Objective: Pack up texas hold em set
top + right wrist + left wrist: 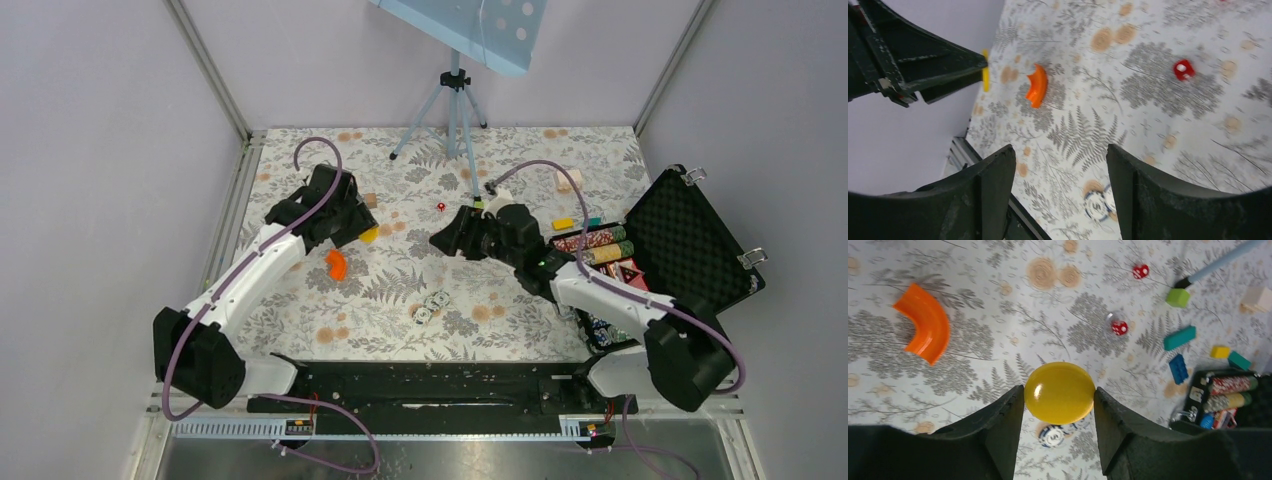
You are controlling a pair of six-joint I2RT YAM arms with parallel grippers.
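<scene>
Yellow dealer disc [369, 236] pinched between the fingers of the left gripper [1058, 390] at the left of the fern-print cloth [400, 285], with the orange curved piece [337, 264] just beside. Mid-cloth, loose poker chips [430, 305] and a red die [440, 206] lying flat, with the right gripper [1060, 155] nearby, jaws spread and nothing between them. Far right, black briefcase [690, 235] lying open, egg-crate foam lid swung out to the right, rows of chips [598, 243] lined up in its base.

Open briefcase [690, 240] at the right, chip rows [595, 240] inside it, loose chips [430, 305] in the middle, curved piece [337, 264] to their left, die [441, 206] behind them.
</scene>
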